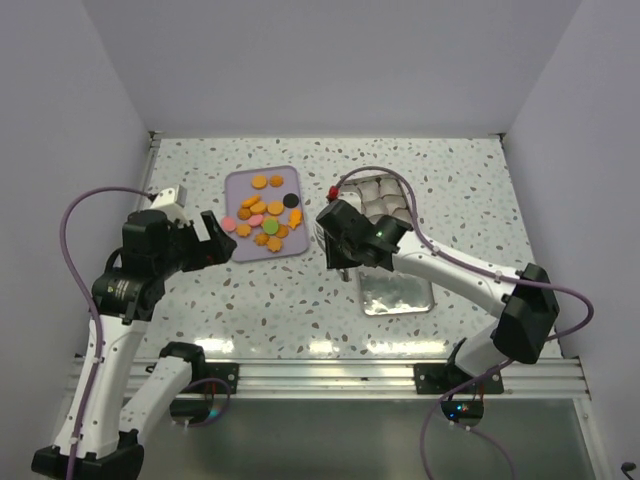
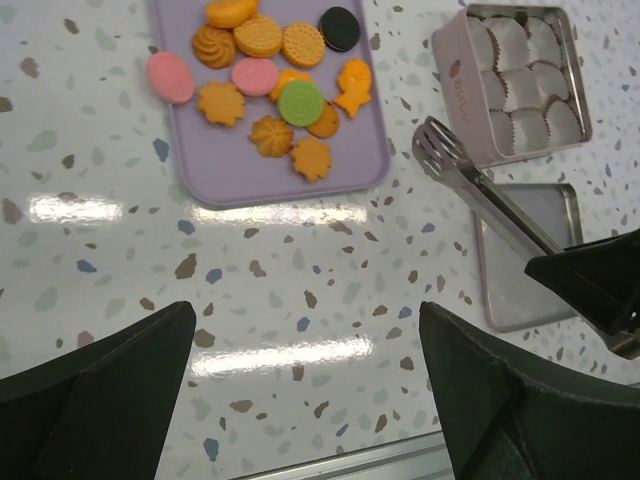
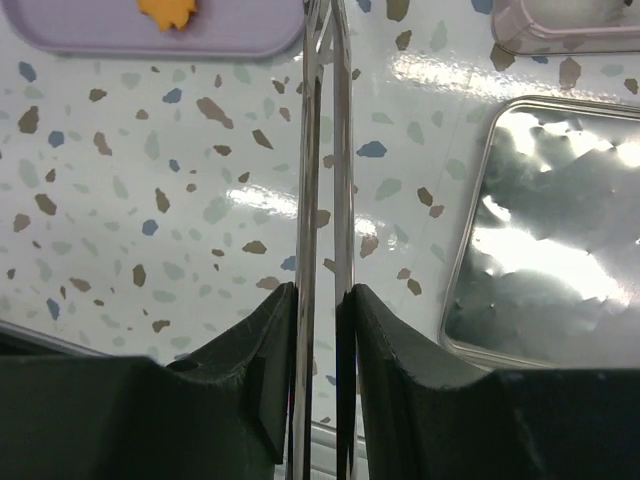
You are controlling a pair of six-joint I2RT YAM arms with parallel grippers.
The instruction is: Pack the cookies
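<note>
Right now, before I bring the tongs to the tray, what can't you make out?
1. Right wrist view: the top edge cuts off the tongs' tips and most of the lilac tray; one cookie shows.
2. Top view: the right hand hides most of the tongs and part of the tin.
3. Left wrist view: the right edge cuts off that hand's grip.

Right gripper (image 3: 322, 305) pinches steel tongs (image 3: 311, 180), arms nearly together. Tongs run up past lilac tray (image 3: 100, 35). Shiny lid (image 3: 560, 240) lies at right.
</note>
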